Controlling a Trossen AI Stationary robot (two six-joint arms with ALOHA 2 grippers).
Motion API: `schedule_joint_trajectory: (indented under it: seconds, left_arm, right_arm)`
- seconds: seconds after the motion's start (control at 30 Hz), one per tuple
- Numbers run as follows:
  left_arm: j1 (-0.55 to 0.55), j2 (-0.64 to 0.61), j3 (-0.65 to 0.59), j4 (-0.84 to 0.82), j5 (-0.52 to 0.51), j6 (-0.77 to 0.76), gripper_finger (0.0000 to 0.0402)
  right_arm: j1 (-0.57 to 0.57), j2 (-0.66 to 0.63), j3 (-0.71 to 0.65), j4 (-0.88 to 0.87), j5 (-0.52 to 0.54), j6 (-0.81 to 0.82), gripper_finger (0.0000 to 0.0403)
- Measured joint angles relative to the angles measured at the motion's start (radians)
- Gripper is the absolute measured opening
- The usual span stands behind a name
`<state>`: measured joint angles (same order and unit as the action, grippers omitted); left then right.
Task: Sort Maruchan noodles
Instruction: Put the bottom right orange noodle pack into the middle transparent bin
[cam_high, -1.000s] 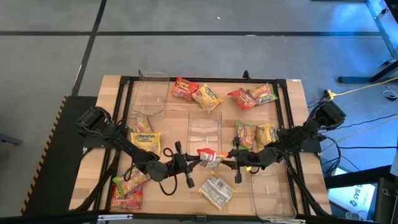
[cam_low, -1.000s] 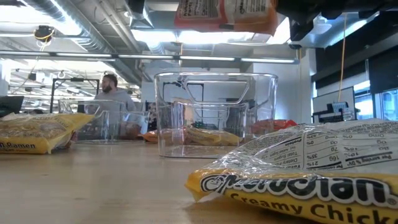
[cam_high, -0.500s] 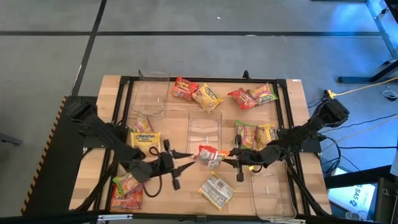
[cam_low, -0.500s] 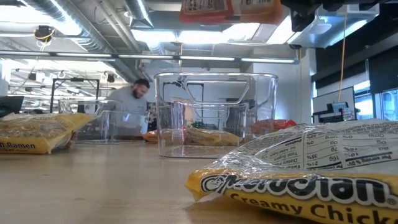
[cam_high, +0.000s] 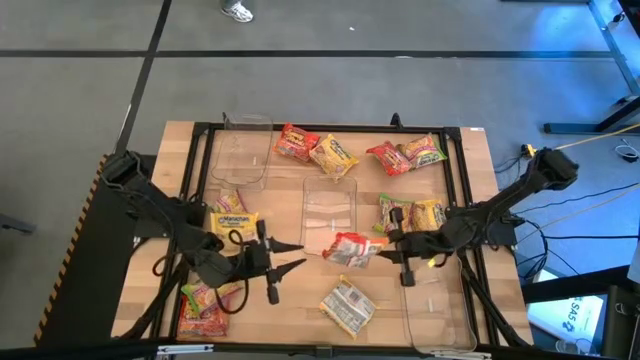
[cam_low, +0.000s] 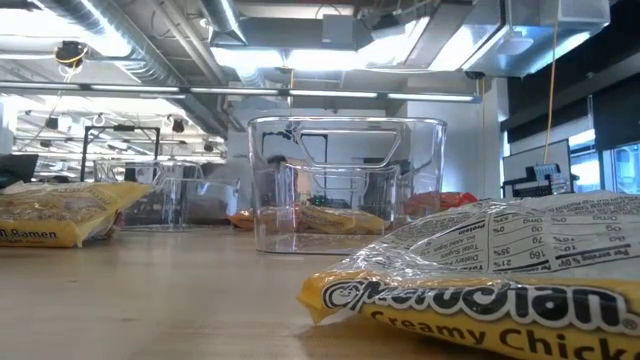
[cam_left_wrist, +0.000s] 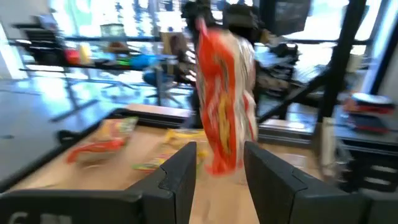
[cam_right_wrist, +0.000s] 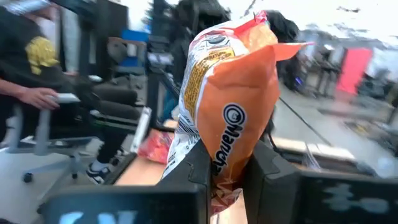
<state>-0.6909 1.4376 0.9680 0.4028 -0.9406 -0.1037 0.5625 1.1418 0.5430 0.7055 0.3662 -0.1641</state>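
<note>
A red Maruchan noodle packet (cam_high: 350, 248) hangs above the table's middle, just near of the middle clear tray (cam_high: 330, 192). My right gripper (cam_high: 381, 247) is shut on it, reaching in level from the right. My left gripper (cam_high: 297, 256) stands open left of the packet and apart from it, pointing level at it. In the left wrist view the packet (cam_left_wrist: 224, 106) shows beyond the left gripper (cam_left_wrist: 221, 177). Other packets lie flat on the table: several at the far side (cam_high: 333, 155), two at the right (cam_high: 412, 214), and a yellow one near the front edge (cam_high: 347, 305). My right gripper pinches the red packet's right end (cam_right_wrist: 225, 169) between its two fingers (cam_right_wrist: 261, 171). The fingers come level from the table's right. The packet sticks out beyond them toward the left, lifted clear of the table.
A clear tray stands at the far left (cam_high: 243, 150) and another at the near right (cam_high: 430, 300). Yellow packets lie at the left (cam_high: 232, 225), and more at the near left corner (cam_high: 205, 302). A black frame (cam_high: 330, 128) rims the wooden table.
My left gripper has opened, let go of the red packet and drawn back toward the table's left edge. My right gripper, still shut on the packet, has risen and gone a little right. The packet has gone up out of the low view.
</note>
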Motion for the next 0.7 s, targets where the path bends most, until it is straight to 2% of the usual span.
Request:
schedule_joint_trajectory:
  seconds: [0.2, 0.43, 0.53, 0.7]
  left_arm:
    - [0.065, 0.0, 0.0, 0.008, 0.149, -0.162, 0.0128]
    - [0.165, 0.027, -0.002, 0.008, 0.402, -0.41, 0.0131]
    - [0.198, 0.032, -0.002, -0.003, 0.485, -0.497, 0.0147]
    - [0.245, 0.03, -0.002, 0.004, 0.62, -0.603, 0.0191]
  right_arm:
    - [0.0, -0.132, 0.0, -0.04, -0.178, -0.084, 0.0032]
    - [0.0, -0.154, 0.0, -0.069, -0.33, -0.267, 0.0032]
    - [0.001, -0.148, 0.0, -0.116, -0.377, -0.371, 0.0032]
    - [0.008, -0.132, 0.0, -0.157, -0.385, -0.558, 0.0032]
